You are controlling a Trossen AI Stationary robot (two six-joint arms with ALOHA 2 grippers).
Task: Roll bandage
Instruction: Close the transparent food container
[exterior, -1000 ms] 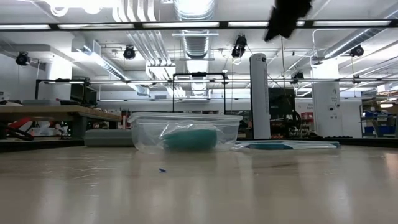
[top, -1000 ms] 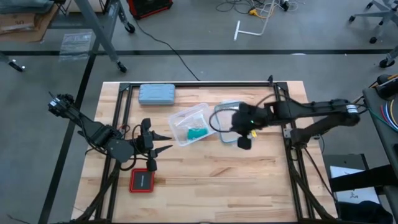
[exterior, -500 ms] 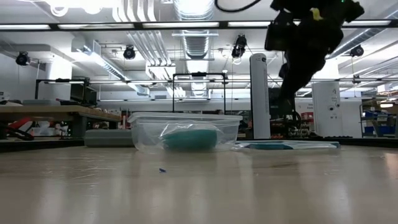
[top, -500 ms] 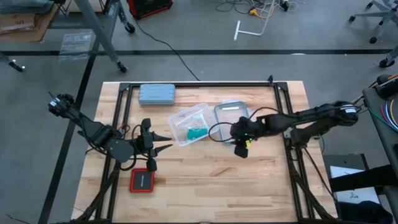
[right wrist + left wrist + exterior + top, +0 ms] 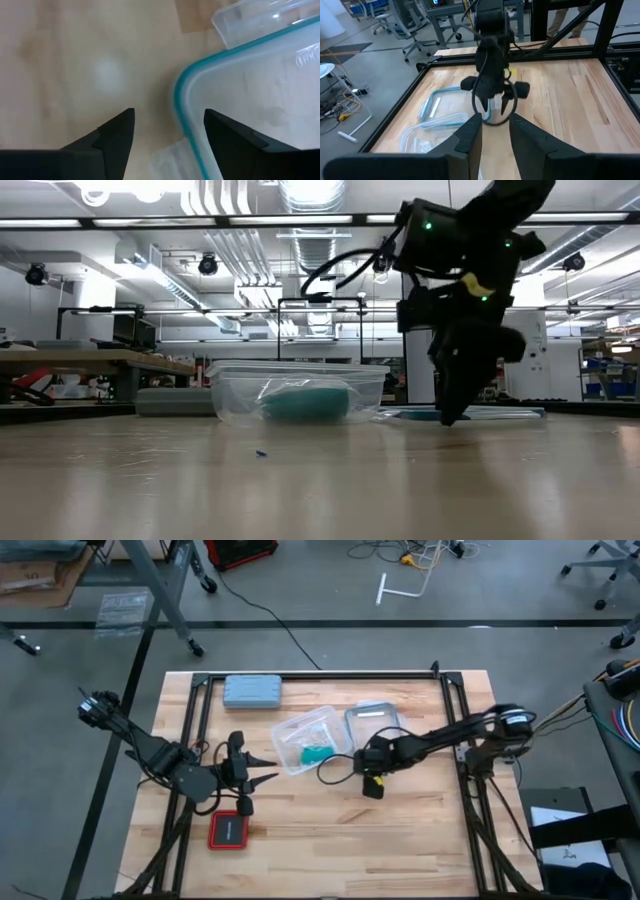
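The teal bandage (image 5: 316, 753) lies bunched on the bottom of a clear plastic container (image 5: 296, 730) near the table's middle; the low view shows the bandage (image 5: 305, 400) through the container's wall. The container's teal-rimmed lid (image 5: 372, 723) lies flat on the table to its right. My right gripper (image 5: 371, 783) points down, open, low over the table at the lid's near left corner; its wrist view shows the lid's rim (image 5: 181, 102) between its open fingers (image 5: 116, 131). My left gripper (image 5: 262, 772) waits open at the left, level, pointing toward the table's right.
A grey-blue hard case (image 5: 252, 691) lies at the far left of the table. A red and black flat item (image 5: 229, 831) lies near the front, by the left arm. A black frame (image 5: 320, 676) borders the table. Bare wood spreads across the near middle and right.
My right gripper has come down from above the lid to just over the table, drifting toward the table's left and near edges. The lid, the container and the bandage have stayed where they were.
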